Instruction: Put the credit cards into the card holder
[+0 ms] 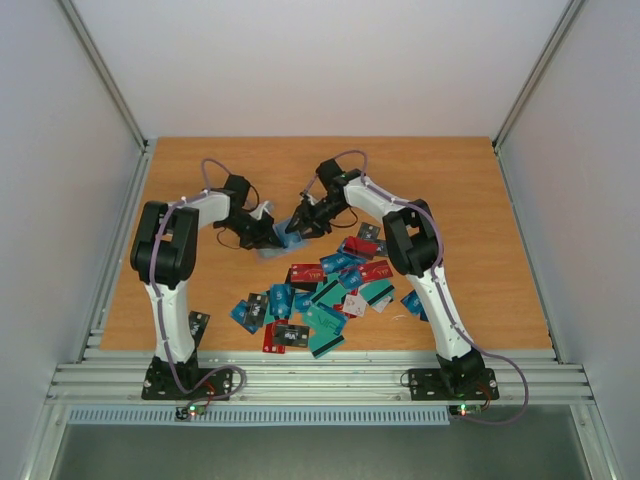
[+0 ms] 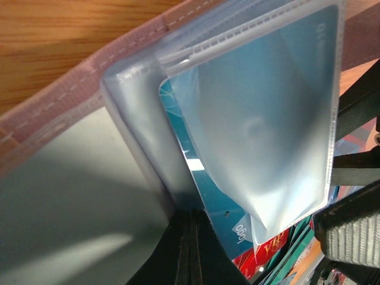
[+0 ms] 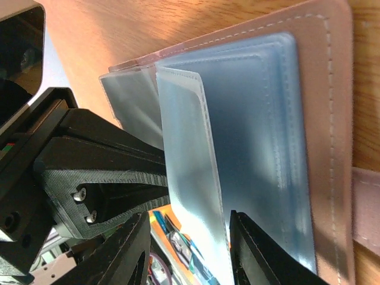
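Observation:
The card holder [image 1: 283,240] lies open between both arms at mid-table, with its tan stitched cover [image 2: 71,95] and clear bluish pockets [image 3: 255,119]. My left gripper [image 1: 268,232] [image 2: 191,237] is shut on one inner sleeve, just beside a teal card [image 2: 219,202] that sits in a clear pocket. My right gripper [image 1: 300,222] [image 3: 190,255] is open, its fingers [image 3: 127,249] straddling a loose clear sleeve [image 3: 187,166] without pinching it. Several credit cards [image 1: 325,290], red, teal, blue and black, lie scattered in front of the holder.
One dark card [image 1: 198,322] lies apart by the left arm's base. My left gripper's black body [image 3: 101,178] crowds the right wrist view. Metal rails [image 1: 300,375] run along the table's near edge, and walls enclose the sides.

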Motion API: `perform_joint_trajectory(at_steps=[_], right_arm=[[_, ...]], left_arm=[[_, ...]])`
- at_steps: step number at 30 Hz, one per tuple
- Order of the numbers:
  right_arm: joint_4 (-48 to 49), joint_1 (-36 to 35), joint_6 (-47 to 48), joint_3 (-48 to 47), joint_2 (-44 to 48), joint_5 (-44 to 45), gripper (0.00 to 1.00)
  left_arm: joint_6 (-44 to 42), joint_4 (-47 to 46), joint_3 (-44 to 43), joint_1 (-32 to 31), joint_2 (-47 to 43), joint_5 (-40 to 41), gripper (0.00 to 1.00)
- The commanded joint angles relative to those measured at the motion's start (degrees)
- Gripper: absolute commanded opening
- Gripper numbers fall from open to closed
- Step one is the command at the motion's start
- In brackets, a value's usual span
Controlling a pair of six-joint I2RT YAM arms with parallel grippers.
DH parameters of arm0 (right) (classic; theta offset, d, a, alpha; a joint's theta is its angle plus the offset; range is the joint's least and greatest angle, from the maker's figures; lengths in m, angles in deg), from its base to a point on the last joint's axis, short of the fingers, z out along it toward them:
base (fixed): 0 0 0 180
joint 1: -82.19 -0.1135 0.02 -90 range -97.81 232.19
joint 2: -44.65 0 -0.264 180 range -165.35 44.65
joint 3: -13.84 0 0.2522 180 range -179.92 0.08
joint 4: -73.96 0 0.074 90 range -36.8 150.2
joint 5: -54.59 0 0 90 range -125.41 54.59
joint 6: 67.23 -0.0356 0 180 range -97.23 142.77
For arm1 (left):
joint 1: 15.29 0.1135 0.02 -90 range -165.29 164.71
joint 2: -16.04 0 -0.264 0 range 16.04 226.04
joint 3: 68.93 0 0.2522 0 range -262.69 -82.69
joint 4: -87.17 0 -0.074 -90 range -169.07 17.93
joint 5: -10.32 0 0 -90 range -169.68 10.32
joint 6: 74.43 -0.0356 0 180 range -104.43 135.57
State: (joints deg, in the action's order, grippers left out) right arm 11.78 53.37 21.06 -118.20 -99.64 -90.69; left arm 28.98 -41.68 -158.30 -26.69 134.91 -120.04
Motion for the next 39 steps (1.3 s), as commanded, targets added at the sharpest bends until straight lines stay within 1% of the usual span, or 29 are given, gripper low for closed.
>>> perform_joint_trajectory(at_steps=[1, 6, 12, 16, 18, 29, 39], right_arm=[[0.9, -0.7, -1.4, -2.2, -1.1, -0.8, 0.38], [1.9, -0.9, -2.5, -2.5, -1.0, -0.7, 0.38], [1.9, -1.4, -3.0, -3.3, -1.2, -0.5, 0.38], [1.6, -1.8, -3.1, -3.8, -1.3, -0.4, 0.38], [1.5, -2.1, -3.0, -3.9, -1.3, -0.3, 0.37], [0.7, -4.3, -3.2, -6.0, -1.7, -0.4, 0.37], [-1.3, -6.8, -3.1, -10.0, -3.4, -0.5, 0.37]], left_arm=[[-1.1, 2.5, -0.1, -1.2, 2.2, 6.3, 0.00], [0.2, 3.8, 0.4, -1.3, -1.2, 8.2, 0.05], [1.0, 6.5, 1.1, -1.2, -5.1, 11.3, 0.12], [1.8, 7.5, 1.5, -1.1, -8.0, 12.8, 0.20], [2.3, 7.6, 1.7, -1.1, -9.4, 13.4, 0.21], [6.9, 4.6, 7.0, 0.2, -18.4, 14.9, 0.24], [8.0, 3.9, 13.0, 3.1, -27.3, 17.5, 0.25]])
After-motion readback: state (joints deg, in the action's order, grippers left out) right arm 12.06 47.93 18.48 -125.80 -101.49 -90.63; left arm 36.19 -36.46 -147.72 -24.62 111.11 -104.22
